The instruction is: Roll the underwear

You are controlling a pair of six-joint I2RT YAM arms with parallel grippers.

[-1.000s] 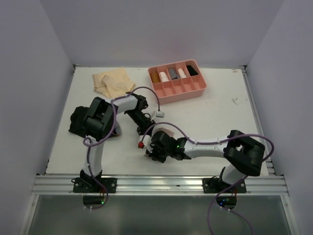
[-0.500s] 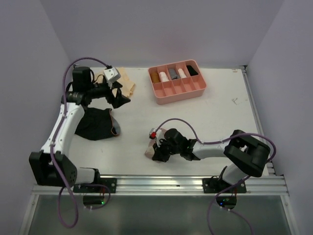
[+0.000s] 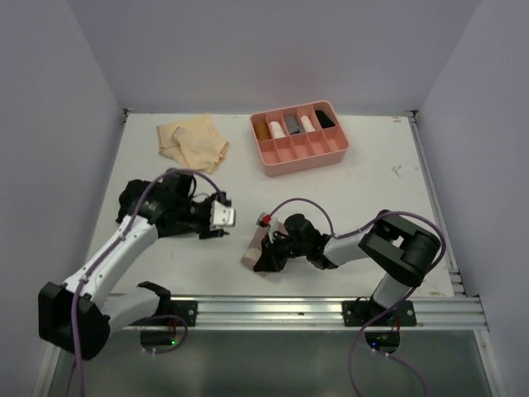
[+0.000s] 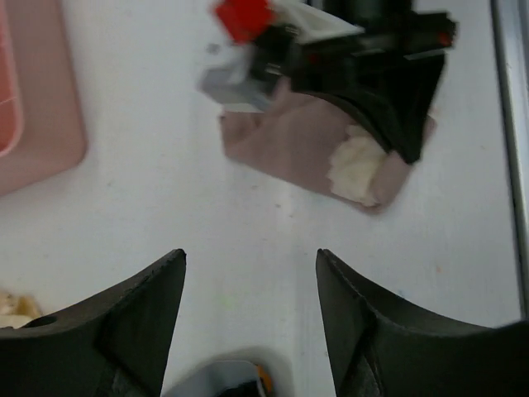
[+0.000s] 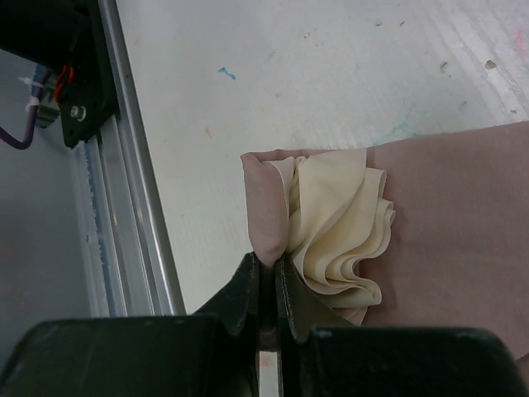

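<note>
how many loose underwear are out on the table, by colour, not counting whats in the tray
dusty pink underwear: 1
black underwear: 1
pale tan underwear: 1
total: 3

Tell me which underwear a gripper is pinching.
The dusty pink underwear, clamped in the right gripper; the black piece and the tan piece lie ungripped.

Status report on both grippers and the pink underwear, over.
Right gripper: jaws shut on folded edge of pink underwear. Left gripper: jaws open, empty, facing it. Nothing between them.
</note>
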